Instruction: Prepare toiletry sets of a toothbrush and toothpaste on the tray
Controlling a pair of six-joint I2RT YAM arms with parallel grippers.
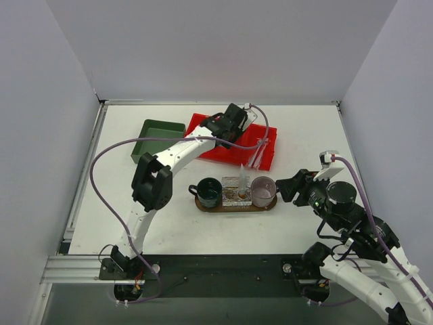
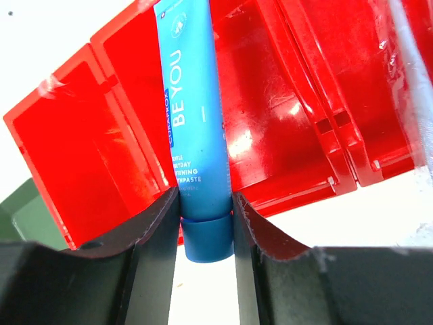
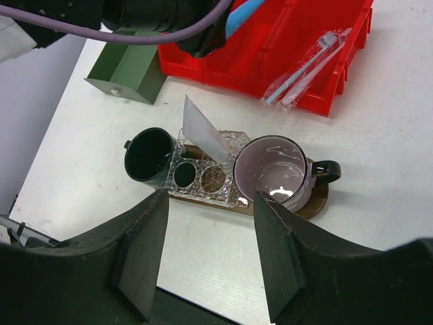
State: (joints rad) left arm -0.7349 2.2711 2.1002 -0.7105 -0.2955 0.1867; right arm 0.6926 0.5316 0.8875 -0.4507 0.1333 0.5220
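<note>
My left gripper [image 2: 206, 203] is shut on a blue toothpaste tube [image 2: 196, 122], pinching it just above its blue cap, over the red bin [image 2: 284, 101]. In the top view that gripper [image 1: 233, 125] is over the bin's middle. The oval brown tray [image 3: 318, 203] carries a dark green mug [image 3: 149, 154], a pink mug [image 3: 274, 175] and a clear holder [image 3: 196, 179] with a translucent plastic sheet [image 3: 206, 135] standing in it. Wrapped toothbrushes [image 3: 308, 68] lie in the red bin's right end. My right gripper [image 3: 210, 203] hovers open near the tray's right end, holding nothing.
A green square box [image 1: 159, 139] sits left of the red bin [image 1: 264, 156]. The left arm's purple cable [image 1: 101, 176] loops over the table's left side. The right gripper [image 1: 292, 186] is just right of the pink mug [image 1: 262, 191].
</note>
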